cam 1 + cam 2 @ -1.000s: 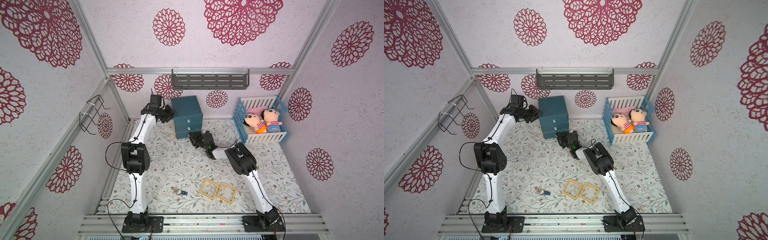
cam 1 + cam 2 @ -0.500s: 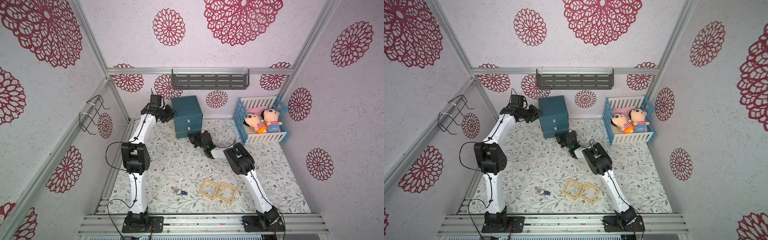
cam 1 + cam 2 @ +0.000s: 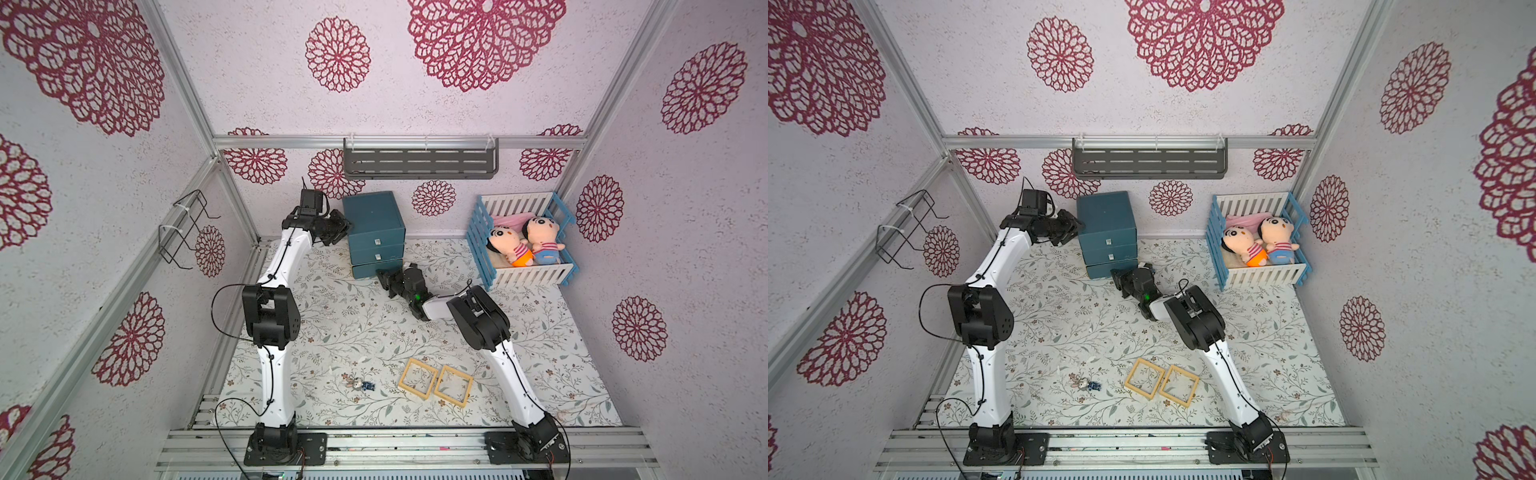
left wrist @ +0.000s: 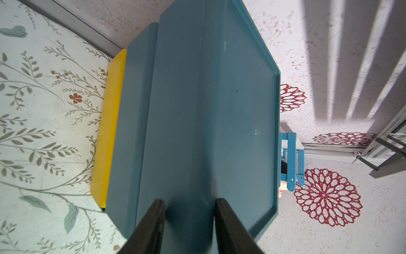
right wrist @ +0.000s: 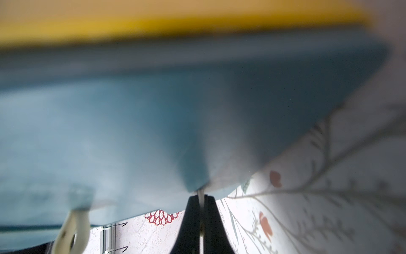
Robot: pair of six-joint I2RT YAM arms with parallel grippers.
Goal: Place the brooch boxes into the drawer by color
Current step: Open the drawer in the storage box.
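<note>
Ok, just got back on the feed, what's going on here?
The right claw is shut on the bottom drawer's pale pull, on the teal drawer chest. The left claw sits against the chest's side, jaws apart, apparently bracing it. Two yellow-tan brooch boxes lie on the table near the front; no others show.

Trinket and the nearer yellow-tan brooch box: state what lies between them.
Nothing but bare floral table cover lies between the grey-and-blue trinket and the nearer yellow-tan brooch box; both top views show that gap.
</note>
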